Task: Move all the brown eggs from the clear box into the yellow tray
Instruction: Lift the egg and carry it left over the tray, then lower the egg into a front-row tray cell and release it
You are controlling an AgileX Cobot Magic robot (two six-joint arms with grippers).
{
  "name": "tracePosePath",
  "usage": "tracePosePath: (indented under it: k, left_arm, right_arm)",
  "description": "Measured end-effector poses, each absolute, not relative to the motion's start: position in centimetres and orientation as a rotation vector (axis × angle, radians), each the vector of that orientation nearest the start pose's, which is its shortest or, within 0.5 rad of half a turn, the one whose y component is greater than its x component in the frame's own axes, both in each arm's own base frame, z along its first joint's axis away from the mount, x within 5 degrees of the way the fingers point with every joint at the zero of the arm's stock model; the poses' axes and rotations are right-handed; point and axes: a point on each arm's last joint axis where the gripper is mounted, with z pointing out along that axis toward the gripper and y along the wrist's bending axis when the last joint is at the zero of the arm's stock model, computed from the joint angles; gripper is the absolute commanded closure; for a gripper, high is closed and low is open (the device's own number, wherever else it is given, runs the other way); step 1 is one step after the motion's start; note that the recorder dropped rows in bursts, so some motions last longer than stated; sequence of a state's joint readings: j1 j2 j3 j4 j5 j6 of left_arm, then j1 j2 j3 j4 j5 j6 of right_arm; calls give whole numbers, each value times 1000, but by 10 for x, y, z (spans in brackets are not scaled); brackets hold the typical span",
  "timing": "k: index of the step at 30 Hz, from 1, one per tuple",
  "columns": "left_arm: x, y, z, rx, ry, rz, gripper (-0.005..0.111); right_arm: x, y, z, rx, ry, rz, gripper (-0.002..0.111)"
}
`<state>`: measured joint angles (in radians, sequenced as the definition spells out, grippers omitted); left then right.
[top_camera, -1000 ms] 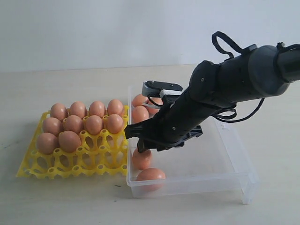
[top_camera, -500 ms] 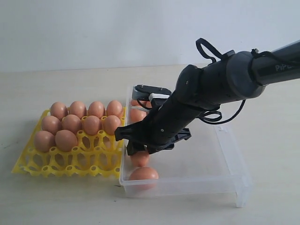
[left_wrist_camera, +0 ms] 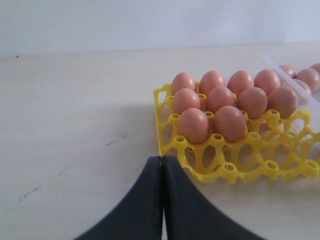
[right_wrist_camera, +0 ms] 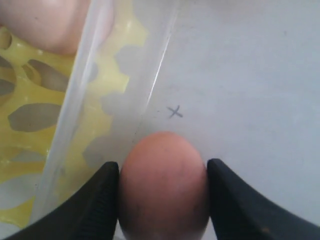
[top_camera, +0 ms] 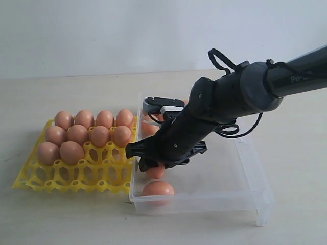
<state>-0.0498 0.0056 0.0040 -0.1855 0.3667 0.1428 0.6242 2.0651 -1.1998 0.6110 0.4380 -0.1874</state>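
Several brown eggs (top_camera: 84, 133) fill the back rows of the yellow tray (top_camera: 76, 176), which also shows in the left wrist view (left_wrist_camera: 235, 167). The clear box (top_camera: 219, 178) stands right of it. My right gripper (top_camera: 153, 164) is low inside the box near its left wall. It is open (right_wrist_camera: 162, 167), with a brown egg (right_wrist_camera: 162, 185) close between its fingers and resting on the box floor. Another egg (top_camera: 157, 189) lies in the box's front corner, and more (top_camera: 148, 127) are partly hidden behind the arm. My left gripper (left_wrist_camera: 162, 159) is shut and empty over the table beside the tray.
The tray's front rows of cups (top_camera: 97, 176) hold nothing. The box's left wall (right_wrist_camera: 75, 120) stands right beside the right gripper's finger, with the tray just beyond it. Bare tabletop (left_wrist_camera: 75, 125) lies left of the tray.
My right arm has come down and slightly left, so its fingers now flank the egg on the box floor. The left gripper shows no change.
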Motion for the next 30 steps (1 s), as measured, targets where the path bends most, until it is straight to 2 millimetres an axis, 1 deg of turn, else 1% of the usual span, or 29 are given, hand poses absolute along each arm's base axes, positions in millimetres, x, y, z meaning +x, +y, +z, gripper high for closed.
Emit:
tracePosePath:
  k: [3,5,9,12,15,17,19,22,25,27,28,30]
  left_arm:
    - [53,-9,179,64,1854,-117,107]
    - [53,-9,179,64,1854,-117,107]
    - [53,-9,179,64,1854,-117,107]
    - [53,-9,179,64,1854,-117,107]
    - [53,-9,179,64,1854,-117,107]
    - [53,-9,179,64,1854,-117,107]
    - [53,-9,179,64,1854,-117,107]
    - [53,-9,179,64,1854,-117,107]
    - [53,-9,179,64,1854,-117,107]
    - [53,-9,179,64,1854,-117,107]
    - [53,-9,179,64,1854,-117,107]
    - [53,-9,179,64,1854,-117,107]
  right_arm:
    - [313,250,117,-495,2736,573,108]
    - [315,249,126,-528,2681,556,108]
    - [318,247,159,-564,2536,534,108]
    - [318,249,190,-574,2398,529,108]
    - [312,259,216,-567,2245,546,108]
    - [306,270,228,-568,2155,564,108]
    - [297,283,233,-581,2087,582,108]
    - [285,305,227,-613,2025,600,108]
    - [283,319,208,-625,2000,587,108]
    - [282,326,189,-638,2013,570,108]
    - [284,330,171,-650,2043,553,108]
    - [286,335,153,-647,2083,549,108]
